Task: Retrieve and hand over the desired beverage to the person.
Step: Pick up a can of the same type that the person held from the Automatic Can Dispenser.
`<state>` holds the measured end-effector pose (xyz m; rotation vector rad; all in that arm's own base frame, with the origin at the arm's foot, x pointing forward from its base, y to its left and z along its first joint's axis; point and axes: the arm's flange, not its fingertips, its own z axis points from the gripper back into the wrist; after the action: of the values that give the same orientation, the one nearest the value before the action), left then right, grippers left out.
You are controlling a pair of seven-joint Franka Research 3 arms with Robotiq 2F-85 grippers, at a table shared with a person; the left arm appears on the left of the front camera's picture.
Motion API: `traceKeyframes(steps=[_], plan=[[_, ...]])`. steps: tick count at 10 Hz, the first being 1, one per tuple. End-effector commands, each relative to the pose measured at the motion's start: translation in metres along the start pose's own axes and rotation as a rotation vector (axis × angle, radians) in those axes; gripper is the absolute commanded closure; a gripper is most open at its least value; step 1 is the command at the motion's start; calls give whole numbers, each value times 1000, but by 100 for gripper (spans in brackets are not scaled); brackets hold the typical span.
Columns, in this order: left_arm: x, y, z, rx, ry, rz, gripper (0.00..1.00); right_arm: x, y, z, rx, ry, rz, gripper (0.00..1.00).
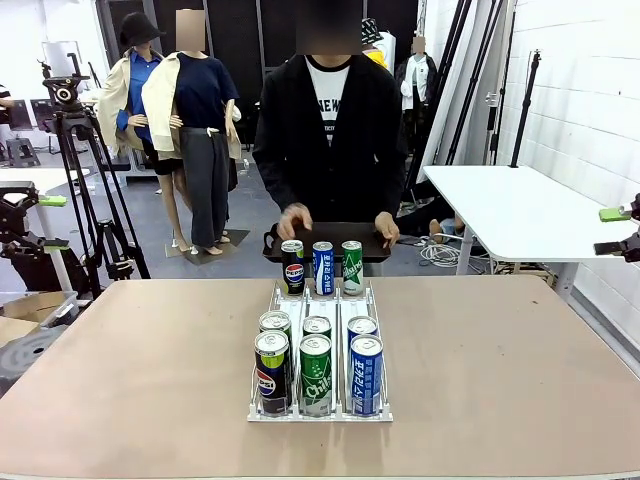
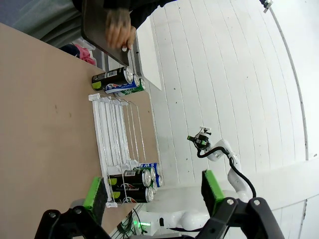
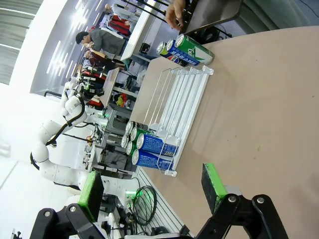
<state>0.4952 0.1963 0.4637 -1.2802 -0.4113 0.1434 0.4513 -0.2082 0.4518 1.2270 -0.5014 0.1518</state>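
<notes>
Across the pale brown tabletop (image 1: 500, 370) I'm watching a white wire three-lane can rack (image 1: 338, 300) sitting at the middle. Six drink cans (image 1: 316, 372) are crowding the rack's near end, with black, green and blue ones in front. Three more cans (image 1: 323, 267), black, blue and green, are standing upright at its far end. Just behind those, the person in the black cardigan (image 1: 328, 130) is standing at the table's far edge, both hands lying on a dark flat tray (image 1: 330, 231). My left gripper (image 2: 153, 191) is hanging with jaws spread wide, gripping nothing. My right gripper (image 3: 153, 190) is doing likewise, both well apart from the cans.
</notes>
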Motion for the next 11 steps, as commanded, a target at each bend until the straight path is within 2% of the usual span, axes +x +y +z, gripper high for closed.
traceKeyframes(steps=[1, 11], plan=[[0, -1, 0, 1, 0, 2, 0, 0, 0, -2, -1, 0, 1, 0], [0, -1, 0, 1, 0, 2, 0, 0, 0, -2, -1, 0, 1, 0]])
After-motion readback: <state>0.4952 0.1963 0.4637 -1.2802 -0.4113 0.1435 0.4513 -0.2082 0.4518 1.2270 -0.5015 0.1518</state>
